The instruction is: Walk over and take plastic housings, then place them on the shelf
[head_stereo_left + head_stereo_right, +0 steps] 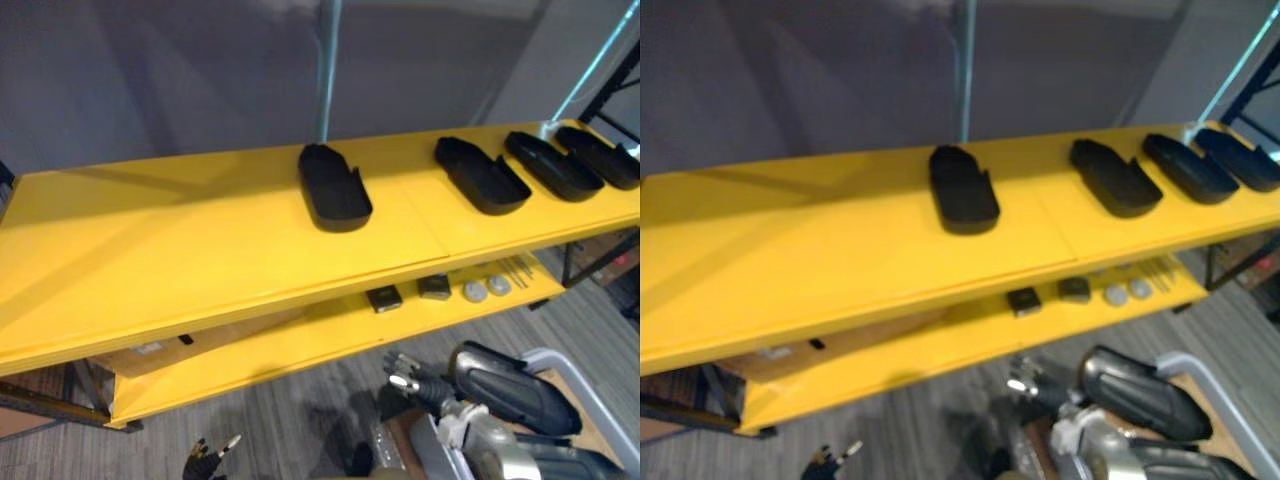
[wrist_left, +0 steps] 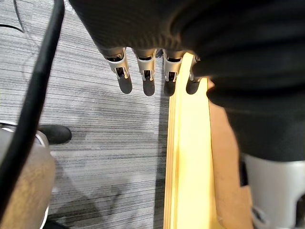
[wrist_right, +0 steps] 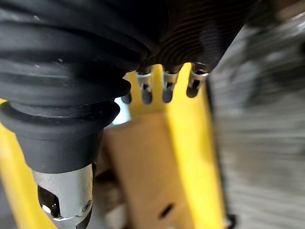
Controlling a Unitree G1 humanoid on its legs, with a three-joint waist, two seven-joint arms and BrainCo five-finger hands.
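Four black plastic housings (image 1: 333,188) lay spaced along the top of the yellow shelf (image 1: 180,250). The left hand (image 2: 145,67) and right hand (image 3: 164,83) hung low, fingers loosely straight, holding nothing. Risk: both hands were near the lower board (image 1: 300,350) edge, so a step or swing could knock fingers against it.

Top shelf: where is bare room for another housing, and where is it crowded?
The top shelf is bare across its left half, up to the lone housing near the middle. A narrower free gap lies between that one and the next housing. The right end is crowded: it, a third housing and a fourth housing sit close together.
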